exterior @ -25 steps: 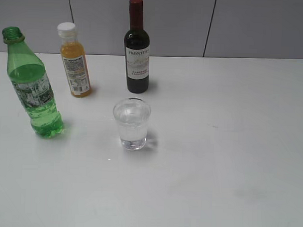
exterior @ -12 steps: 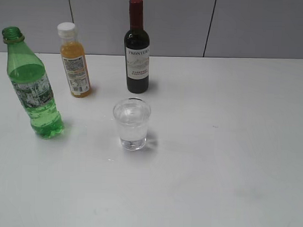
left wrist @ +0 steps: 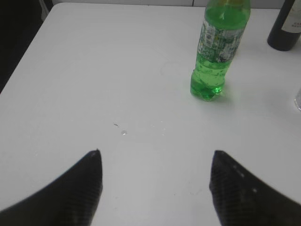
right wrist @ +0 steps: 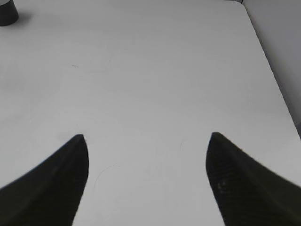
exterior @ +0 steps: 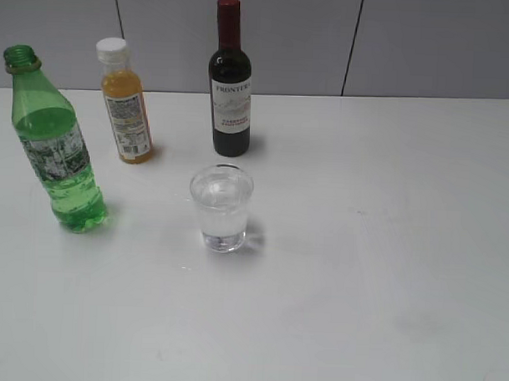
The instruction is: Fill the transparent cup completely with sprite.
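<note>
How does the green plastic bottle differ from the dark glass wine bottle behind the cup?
The translucent green plastic bottle has no cap and is partly full; the dark wine bottle is opaque and sealed with a red top. The green one stands nearer the left edge, the wine bottle farther back. Both stand upright on the white table.

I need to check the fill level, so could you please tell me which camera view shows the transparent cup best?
The exterior view: the transparent cup stands whole and unobstructed, clear liquid inside. The left wrist view catches only a sliver at its right edge; the right wrist view misses it entirely.
</note>
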